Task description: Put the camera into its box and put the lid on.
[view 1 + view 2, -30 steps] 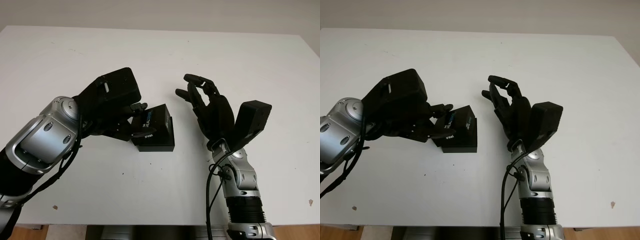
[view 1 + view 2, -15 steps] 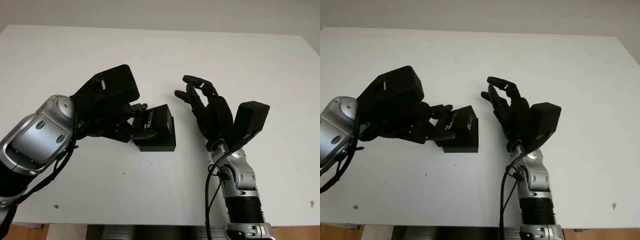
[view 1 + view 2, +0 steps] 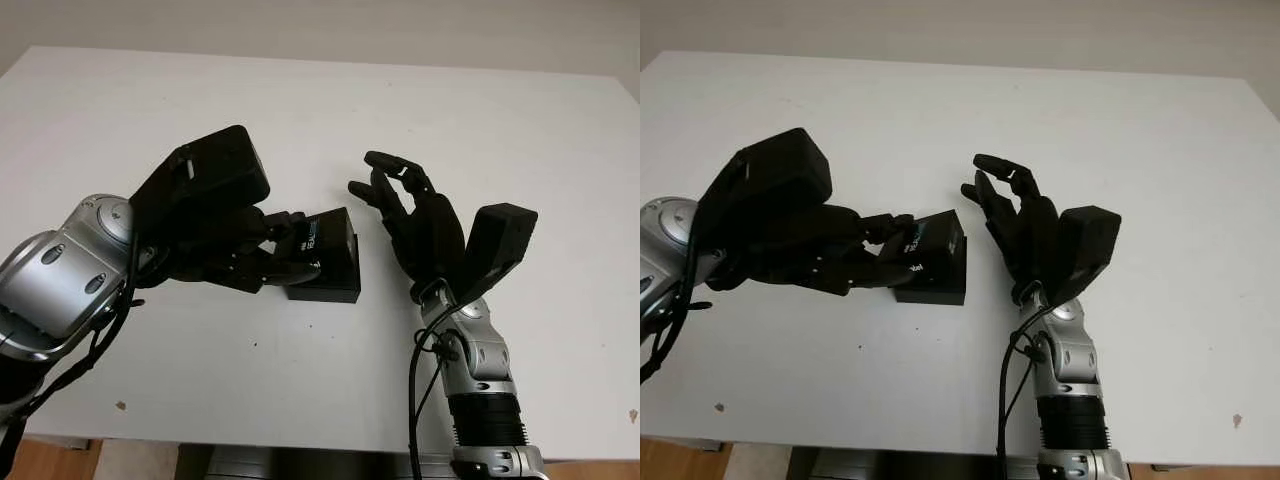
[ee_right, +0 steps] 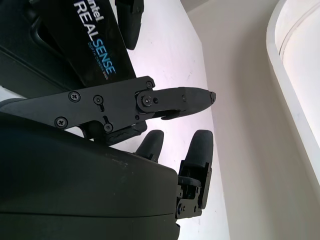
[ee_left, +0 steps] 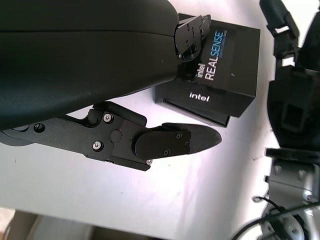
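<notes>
A black lid (image 3: 333, 243) printed "intel REALSENSE" sits tilted over the black box base (image 3: 328, 292) at the table's middle, its right side raised. My left hand (image 3: 300, 243) reaches in from the left and is wide open at the lid's left end, one finger (image 5: 192, 32) on top and the thumb (image 5: 175, 142) lower down. The lid (image 5: 227, 65) covers the inside of the box, so the camera is hidden. My right hand (image 3: 395, 190) is open and raised just right of the box, apart from it, and the lid (image 4: 95, 45) lies before its fingers (image 4: 175, 100).
The white table (image 3: 500, 120) stretches wide around the box, with its front edge close below my arms. A few small dark specks (image 3: 120, 405) mark the surface near the front.
My left hand has opened wider, while the lid lies nearly as it did. The right hand has stayed in place.
</notes>
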`<state>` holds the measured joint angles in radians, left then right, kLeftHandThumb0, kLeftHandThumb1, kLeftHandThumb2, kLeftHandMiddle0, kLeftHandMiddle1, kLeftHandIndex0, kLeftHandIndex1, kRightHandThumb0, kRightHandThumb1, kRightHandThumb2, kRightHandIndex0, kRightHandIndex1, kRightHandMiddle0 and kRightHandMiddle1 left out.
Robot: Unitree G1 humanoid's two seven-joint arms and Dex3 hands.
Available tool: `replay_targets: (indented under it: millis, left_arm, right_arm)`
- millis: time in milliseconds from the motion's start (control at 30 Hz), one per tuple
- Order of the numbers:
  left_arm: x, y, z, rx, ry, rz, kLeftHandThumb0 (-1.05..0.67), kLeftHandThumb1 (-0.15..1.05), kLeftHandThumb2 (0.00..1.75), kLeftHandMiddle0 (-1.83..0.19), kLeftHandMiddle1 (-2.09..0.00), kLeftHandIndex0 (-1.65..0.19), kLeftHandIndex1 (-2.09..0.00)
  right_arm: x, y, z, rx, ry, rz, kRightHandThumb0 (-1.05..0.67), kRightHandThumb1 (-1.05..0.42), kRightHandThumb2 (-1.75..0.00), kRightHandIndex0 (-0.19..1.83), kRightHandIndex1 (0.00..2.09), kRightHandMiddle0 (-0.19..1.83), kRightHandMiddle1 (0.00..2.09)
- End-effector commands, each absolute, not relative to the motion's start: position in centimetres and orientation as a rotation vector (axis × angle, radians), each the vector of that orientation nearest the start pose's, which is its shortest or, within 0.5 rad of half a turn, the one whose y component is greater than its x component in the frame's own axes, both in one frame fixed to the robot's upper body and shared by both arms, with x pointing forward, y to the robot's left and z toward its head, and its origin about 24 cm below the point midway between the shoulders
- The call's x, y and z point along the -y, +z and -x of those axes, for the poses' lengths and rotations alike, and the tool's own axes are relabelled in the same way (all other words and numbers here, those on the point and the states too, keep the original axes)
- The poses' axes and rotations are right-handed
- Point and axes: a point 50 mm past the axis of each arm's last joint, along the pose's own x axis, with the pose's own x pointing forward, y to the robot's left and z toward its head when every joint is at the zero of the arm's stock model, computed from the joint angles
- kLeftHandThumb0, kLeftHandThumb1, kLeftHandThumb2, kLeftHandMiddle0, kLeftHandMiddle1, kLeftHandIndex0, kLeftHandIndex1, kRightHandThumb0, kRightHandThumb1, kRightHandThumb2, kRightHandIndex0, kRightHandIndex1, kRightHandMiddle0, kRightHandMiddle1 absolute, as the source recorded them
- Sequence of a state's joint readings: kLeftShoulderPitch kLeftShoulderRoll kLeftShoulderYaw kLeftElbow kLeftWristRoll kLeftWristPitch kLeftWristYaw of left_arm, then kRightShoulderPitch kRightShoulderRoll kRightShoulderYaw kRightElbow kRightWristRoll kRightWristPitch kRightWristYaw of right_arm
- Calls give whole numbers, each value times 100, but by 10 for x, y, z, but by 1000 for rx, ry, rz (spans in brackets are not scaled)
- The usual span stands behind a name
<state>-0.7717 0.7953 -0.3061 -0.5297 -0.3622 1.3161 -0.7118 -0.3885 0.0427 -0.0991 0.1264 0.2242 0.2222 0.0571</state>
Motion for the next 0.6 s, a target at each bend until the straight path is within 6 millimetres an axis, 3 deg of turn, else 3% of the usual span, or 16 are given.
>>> replay_targets:
  millis: [0, 333, 467, 567]
  left_arm:
    - [-113, 236, -259, -283, -957, -626, -51, 105, 49, 19, 0, 19, 0]
    - [-119, 252, -253, -237, -969, -671, -52, 105, 53, 19, 0, 19, 0]
    - [-125, 258, -253, -89, -1005, -963, -52, 105, 53, 17, -1, 18, -1]
    - [-125, 259, -252, 79, -997, -1211, -53, 105, 43, 7, -7, 0, -10]
  right_arm:
    - [124, 98, -323, 41, 138, -281, -42, -105, -21, 9, 114, -2, 136]
    - [126, 97, -324, 37, 141, -280, -40, -105, -20, 8, 115, -3, 137]
    - [127, 97, -323, 34, 142, -282, -40, -105, -18, 8, 115, -2, 137]
    - [128, 97, -323, 40, 146, -281, -39, -105, -19, 8, 115, -2, 137]
